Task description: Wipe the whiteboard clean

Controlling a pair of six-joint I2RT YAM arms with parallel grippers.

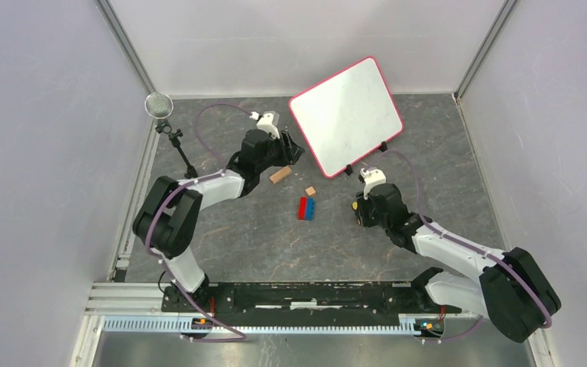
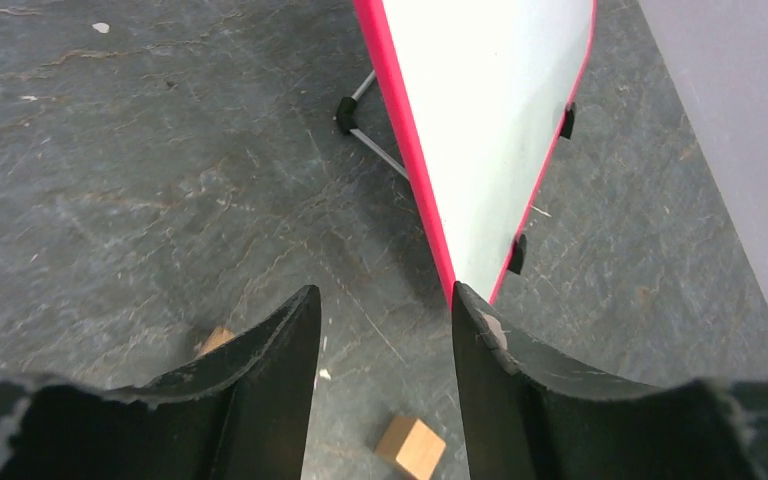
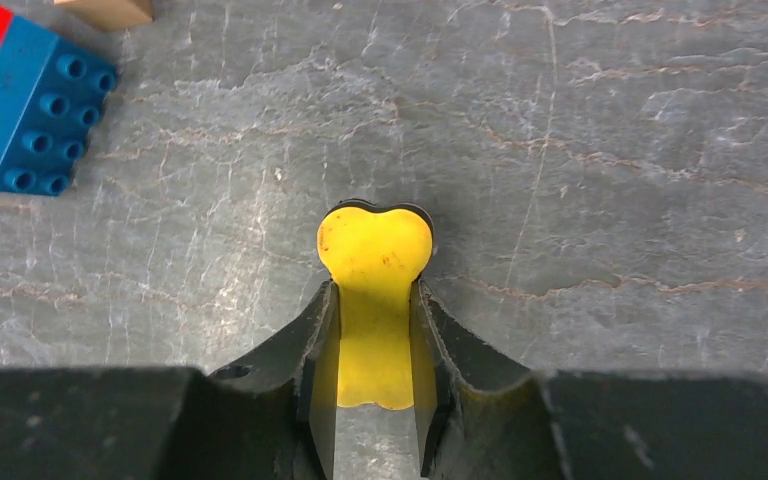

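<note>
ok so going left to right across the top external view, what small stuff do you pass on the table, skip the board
microphone on its stand → long wooden block → red brick → blue brick → right gripper, jaws shut on a yellow piece

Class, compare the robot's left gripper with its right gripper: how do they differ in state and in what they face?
The left gripper has its jaws apart with nothing between them; the right gripper is closed on a yellow piece. The left gripper points at the whiteboard by its red edge; the right gripper faces bare table near a blue brick. Both have black fingers.
</note>
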